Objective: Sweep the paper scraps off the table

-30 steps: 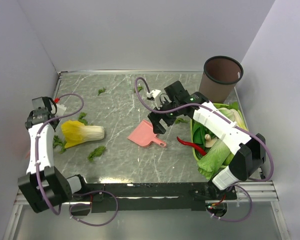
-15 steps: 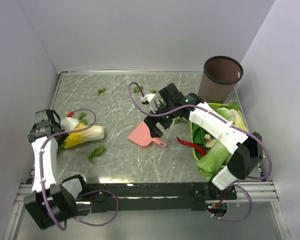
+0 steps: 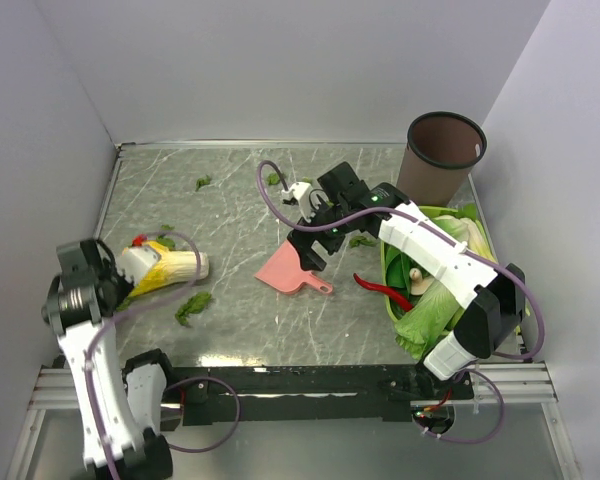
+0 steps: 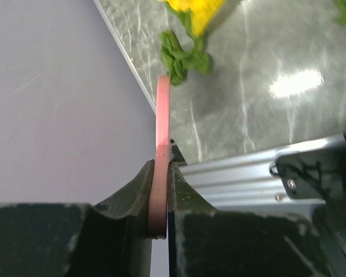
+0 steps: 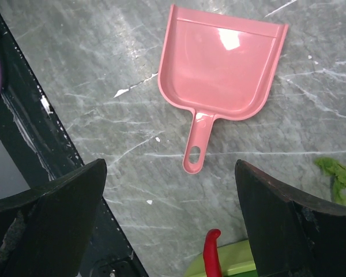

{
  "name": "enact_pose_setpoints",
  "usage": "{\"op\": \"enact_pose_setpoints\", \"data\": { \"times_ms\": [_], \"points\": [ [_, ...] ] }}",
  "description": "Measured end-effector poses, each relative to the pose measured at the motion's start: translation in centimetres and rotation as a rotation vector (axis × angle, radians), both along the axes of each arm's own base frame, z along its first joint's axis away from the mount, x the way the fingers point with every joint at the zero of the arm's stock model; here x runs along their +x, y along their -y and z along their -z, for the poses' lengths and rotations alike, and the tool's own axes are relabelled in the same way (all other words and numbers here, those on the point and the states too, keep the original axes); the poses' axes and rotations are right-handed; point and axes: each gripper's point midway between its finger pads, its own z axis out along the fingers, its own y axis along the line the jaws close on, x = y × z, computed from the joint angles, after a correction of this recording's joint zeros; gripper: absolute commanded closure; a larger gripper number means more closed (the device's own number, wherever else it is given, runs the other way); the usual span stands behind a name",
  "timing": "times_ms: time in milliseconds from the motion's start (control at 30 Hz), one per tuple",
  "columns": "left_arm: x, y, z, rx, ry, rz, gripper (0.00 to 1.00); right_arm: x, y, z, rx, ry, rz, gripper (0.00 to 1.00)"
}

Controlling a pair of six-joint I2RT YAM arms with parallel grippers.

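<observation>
Several dark-green paper scraps lie on the grey marble table (image 3: 230, 225): one at the far left (image 3: 202, 182), one at the far middle (image 3: 273, 178), one near the front (image 3: 192, 305) and one by the right arm (image 3: 360, 240). My left gripper (image 3: 122, 268) is shut on a thin pink handle (image 4: 162, 144) beside the cabbage; a scrap (image 4: 181, 53) lies just past the handle's tip. My right gripper (image 3: 315, 247) is open and empty, hovering over the pink dustpan (image 3: 288, 270). In the right wrist view the dustpan (image 5: 222, 69) lies flat, its handle pointing between my fingers (image 5: 52, 213).
A yellow-and-white cabbage (image 3: 170, 268) lies at the left. A green basket (image 3: 389, 278) of leafy vegetables stands at the right, a red chili (image 3: 380, 288) over its rim. A brown bin (image 3: 445, 150) stands at the back right. A metal rail (image 4: 248, 173) runs along the near edge.
My left arm has drawn back from the far left wall toward the near left, carrying the handle down beside the cabbage. My right gripper has shifted slightly left over the dustpan.
</observation>
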Motion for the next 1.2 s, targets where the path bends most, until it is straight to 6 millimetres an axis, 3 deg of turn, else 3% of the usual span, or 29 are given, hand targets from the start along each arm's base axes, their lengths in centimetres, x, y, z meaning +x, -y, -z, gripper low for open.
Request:
{"op": "enact_pose_setpoints", "data": {
  "times_ms": [167,333,467,633,700,833,1033,1200],
  "points": [
    [4.7,-2.0,0.8,-0.047,0.021,-0.106,0.99,0.7,0.0,-0.5,-0.003,0.031,0.02,0.0],
    [8.3,-3.5,0.3,-0.011,0.095,-0.095,0.99,1.3,-0.1,-1.5,0.007,0.062,0.028,0.0],
    [9.4,-3.7,3.0,-0.008,0.029,-0.023,0.99,1.2,-0.1,-1.4,0.002,0.056,0.026,0.0],
    [8.1,-2.3,8.1,-0.065,-0.11,0.065,0.99,1.3,0.0,-1.2,-0.006,0.057,0.023,0.0],
    [7.5,-1.7,9.0,-0.078,-0.127,0.099,0.99,1.3,0.0,-1.1,-0.008,0.059,0.023,0.0],
    [5.8,0.2,8.3,-0.09,-0.09,0.191,0.99,1.3,0.1,-0.8,-0.015,0.057,0.018,0.0],
    [1.4,4.8,7.4,-0.142,-0.019,0.343,0.99,1.1,0.0,-0.5,-0.021,0.046,0.007,0.0],
    [-0.1,6.1,7.5,-0.157,-0.014,0.392,0.99,1.5,-0.4,0.6,-0.038,0.022,-0.006,0.0]
  ]
}}
